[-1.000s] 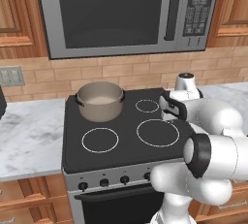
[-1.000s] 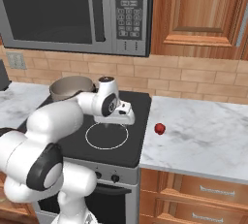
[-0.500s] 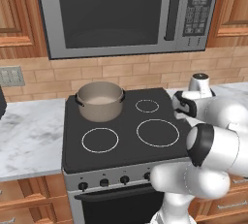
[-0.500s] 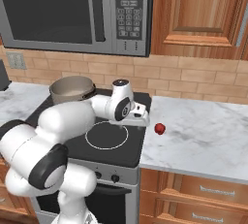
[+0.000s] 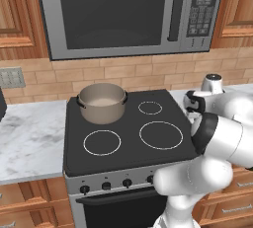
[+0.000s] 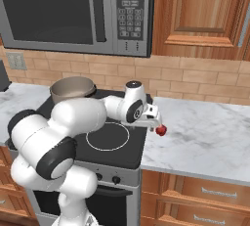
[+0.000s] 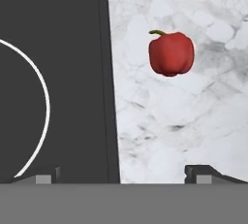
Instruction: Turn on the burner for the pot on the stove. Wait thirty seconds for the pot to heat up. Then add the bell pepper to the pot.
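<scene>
Moved right: gripper [image 7: 123,177] | open | left of bell pepper [image 7: 171,53] | counter [image 7: 193,121]

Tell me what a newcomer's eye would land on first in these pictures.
The red bell pepper stands out: it lies alone on the white marble counter just right of the stove, with the open gripper hanging to the left of it. Next comes the pot on the stove's back left ring, under the big steel microwave.
</scene>
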Motion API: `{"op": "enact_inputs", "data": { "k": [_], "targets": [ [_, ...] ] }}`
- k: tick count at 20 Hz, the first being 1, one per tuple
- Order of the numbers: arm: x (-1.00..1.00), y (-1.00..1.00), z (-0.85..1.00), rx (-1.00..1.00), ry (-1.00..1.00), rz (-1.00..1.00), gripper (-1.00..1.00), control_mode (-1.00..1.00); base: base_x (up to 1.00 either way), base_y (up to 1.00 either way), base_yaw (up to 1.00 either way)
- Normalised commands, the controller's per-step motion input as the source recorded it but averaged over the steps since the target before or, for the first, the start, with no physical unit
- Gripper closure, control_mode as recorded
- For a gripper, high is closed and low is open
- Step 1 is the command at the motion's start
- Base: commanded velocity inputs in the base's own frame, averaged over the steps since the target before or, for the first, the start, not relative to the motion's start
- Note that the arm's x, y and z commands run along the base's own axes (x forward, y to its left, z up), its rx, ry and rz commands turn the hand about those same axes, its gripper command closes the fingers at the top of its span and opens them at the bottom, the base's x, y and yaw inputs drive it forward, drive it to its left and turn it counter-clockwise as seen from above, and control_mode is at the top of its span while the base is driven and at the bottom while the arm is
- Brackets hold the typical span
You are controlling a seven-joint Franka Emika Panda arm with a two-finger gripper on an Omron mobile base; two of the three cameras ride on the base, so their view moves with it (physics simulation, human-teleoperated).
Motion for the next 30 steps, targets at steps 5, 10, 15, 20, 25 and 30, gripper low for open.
{"op": "enact_inputs", "data": {
  "k": [5, 10, 15, 20, 25, 30],
  "targets": [
    [0.08, -0.42, 0.11, 0.0, 0.0, 0.0, -1.0, -1.0, 0.0, 0.0, 0.0],
    [0.17, -0.28, 0.0, 0.0, 0.0, 0.0, -1.0, -1.0, 0.0, 0.0, 0.0],
    [0.23, -0.09, 0.0, 0.0, -0.01, 0.0, -1.0, -1.0, 0.0, 0.0, 0.0],
    [0.17, 0.0, 0.0, 0.0, -0.01, 0.0, -1.0, -1.0, 0.0, 0.0, 0.0],
    [0.1, 0.0, -0.04, 0.0, 0.0, 0.0, -1.0, -1.0, 0.0, 0.0, 0.0],
    [0.1, -0.11, -0.16, 0.0, -0.01, 0.0, -1.0, -1.0, 0.0, 0.0, 0.0]
  ]
}}
